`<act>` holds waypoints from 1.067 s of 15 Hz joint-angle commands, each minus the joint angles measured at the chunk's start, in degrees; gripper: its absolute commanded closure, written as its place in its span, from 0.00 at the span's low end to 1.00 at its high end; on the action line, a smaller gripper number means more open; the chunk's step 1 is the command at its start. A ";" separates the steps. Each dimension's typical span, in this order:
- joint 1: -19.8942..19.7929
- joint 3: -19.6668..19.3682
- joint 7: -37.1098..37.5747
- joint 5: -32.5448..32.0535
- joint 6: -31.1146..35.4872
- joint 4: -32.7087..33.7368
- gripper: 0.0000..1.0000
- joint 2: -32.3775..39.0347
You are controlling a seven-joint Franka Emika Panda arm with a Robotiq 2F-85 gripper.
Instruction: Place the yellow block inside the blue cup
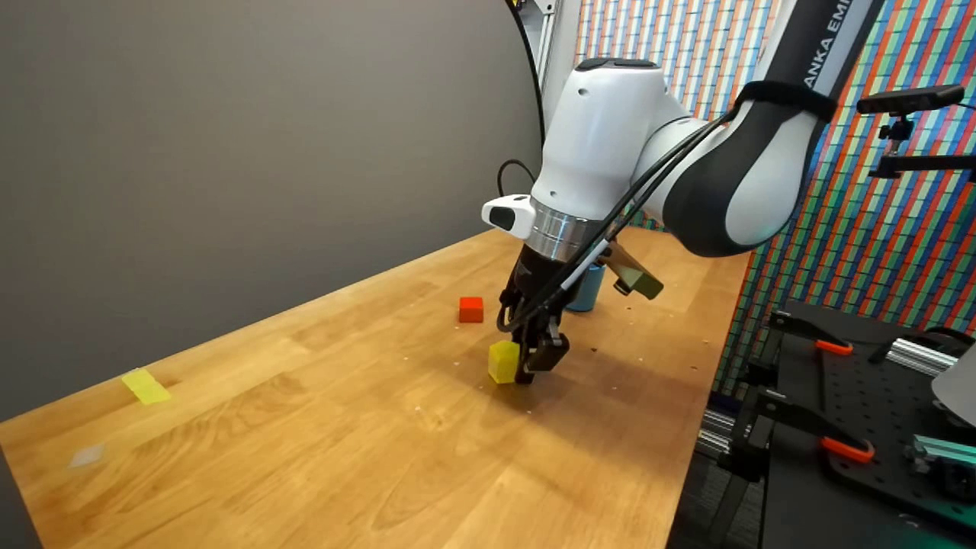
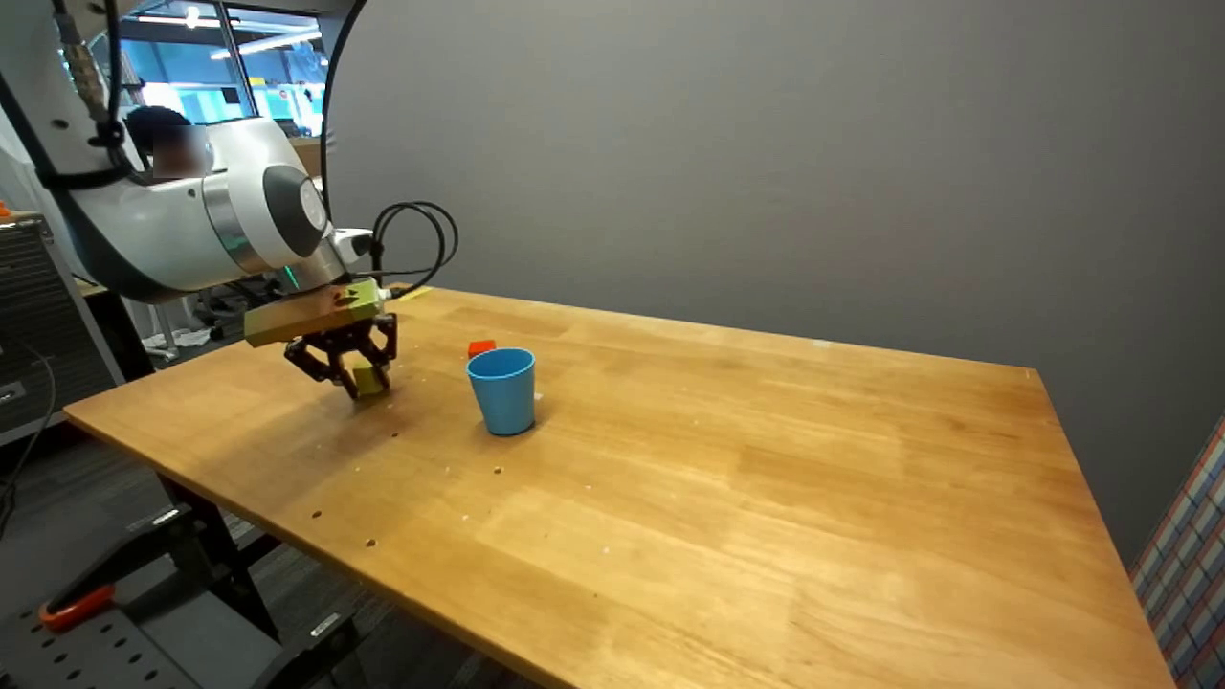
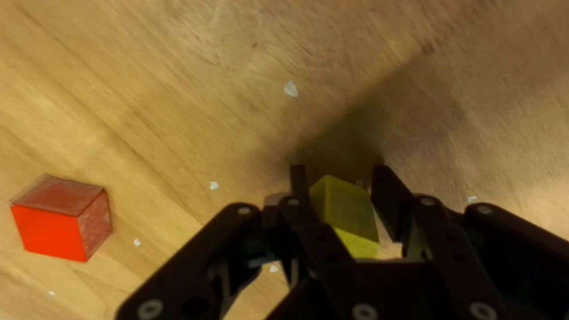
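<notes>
Near the blue cup [image 2: 504,397], the claw [image 3: 340,175] straddles the yellow block [image 1: 502,362], grip unclear.

**Exterior Views Bright, Wrist View Soft**

Table [image 1: 267,457] brightly lit, soft-edged shadow [image 1: 610,404] below the arm [image 1: 595,145] in both exterior views. In an exterior view, white glare at the window [image 2: 278,67], face [image 2: 182,153] blurred. Wrist view: gripper [image 3: 341,178] dark, out of focus, deep shadow [image 3: 344,146] beyond it.

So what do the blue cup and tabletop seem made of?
The blue cup is probably smooth, fairly matte plastic, judging by its even colour and thin rim. The tabletop looks like wood with a satin finish: grain and board joints show.
</notes>
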 commanded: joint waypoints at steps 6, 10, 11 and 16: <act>0.98 -1.30 -0.99 -1.34 4.01 0.92 0.09 1.51; 4.43 -4.84 -0.77 -2.81 5.62 1.47 0.00 1.47; 5.40 -5.73 -0.81 -3.38 5.74 1.72 0.00 1.46; 10.08 -10.77 -0.60 -4.98 9.32 2.38 0.26 2.52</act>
